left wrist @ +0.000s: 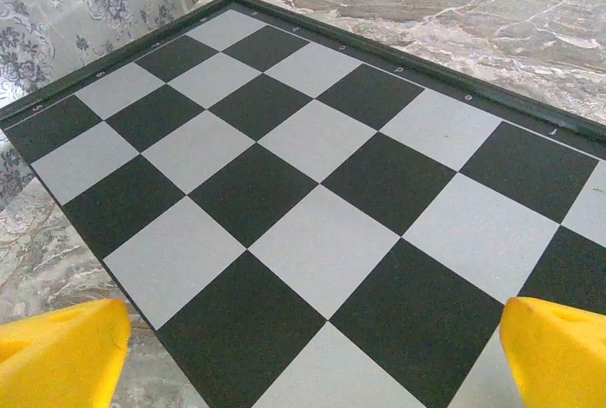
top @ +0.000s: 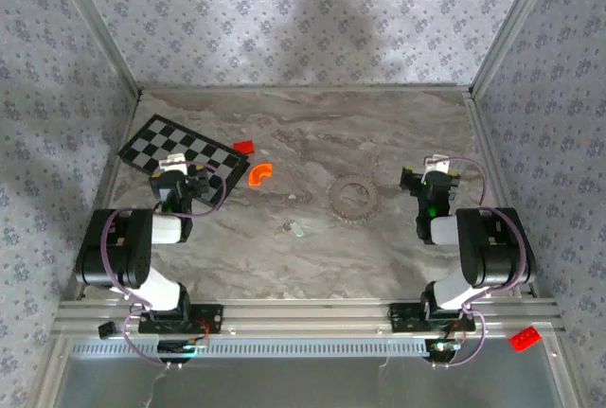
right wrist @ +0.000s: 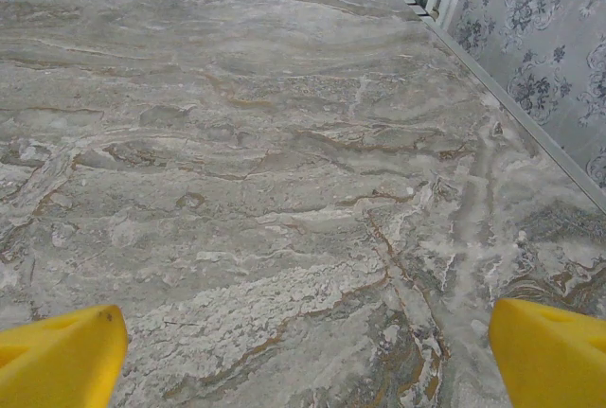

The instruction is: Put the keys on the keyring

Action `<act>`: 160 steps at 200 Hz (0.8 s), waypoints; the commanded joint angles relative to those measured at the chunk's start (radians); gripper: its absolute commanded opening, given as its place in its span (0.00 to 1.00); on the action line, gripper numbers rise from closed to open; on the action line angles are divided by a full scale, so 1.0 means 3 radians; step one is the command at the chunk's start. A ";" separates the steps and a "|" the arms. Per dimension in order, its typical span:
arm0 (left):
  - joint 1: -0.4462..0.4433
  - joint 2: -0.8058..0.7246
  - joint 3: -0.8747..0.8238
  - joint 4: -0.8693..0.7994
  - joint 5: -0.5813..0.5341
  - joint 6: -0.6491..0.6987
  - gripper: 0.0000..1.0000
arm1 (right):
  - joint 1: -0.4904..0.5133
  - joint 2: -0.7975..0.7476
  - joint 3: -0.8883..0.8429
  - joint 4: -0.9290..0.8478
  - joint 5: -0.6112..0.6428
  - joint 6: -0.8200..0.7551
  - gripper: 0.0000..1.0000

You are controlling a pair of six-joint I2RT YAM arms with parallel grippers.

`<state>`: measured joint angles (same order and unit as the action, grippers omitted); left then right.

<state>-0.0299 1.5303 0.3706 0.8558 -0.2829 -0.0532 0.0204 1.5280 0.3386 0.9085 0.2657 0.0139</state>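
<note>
The keyring, a thin grey toothed ring, lies flat on the marble table right of centre. The keys are one tiny pale piece lying below and left of the ring, apart from it. My left gripper hovers over the near corner of the checkerboard, far left of both; its yellow fingertips stand wide apart with board squares between them. My right gripper sits just right of the ring, its yellow fingertips spread wide over bare marble. Both are open and empty.
An orange curved plastic bit and a small red block lie by the checkerboard's right edge. Metal-framed patterned walls close the table at the back and sides. Another red block rests on the near frame at right.
</note>
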 commanded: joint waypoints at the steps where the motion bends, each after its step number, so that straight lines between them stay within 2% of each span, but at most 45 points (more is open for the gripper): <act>1: 0.0017 0.0019 0.0068 0.0015 0.0037 -0.0032 1.00 | 0.0003 0.0035 0.0058 0.0026 0.0066 -0.0025 1.00; 160: 0.0017 0.0022 0.0068 0.0015 0.0037 -0.0034 1.00 | -0.0032 0.0025 0.0053 0.0016 -0.0006 -0.0008 1.00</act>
<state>-0.0299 1.5303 0.3706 0.8558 -0.2832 -0.0532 0.0174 1.5280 0.3386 0.9085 0.2646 0.0143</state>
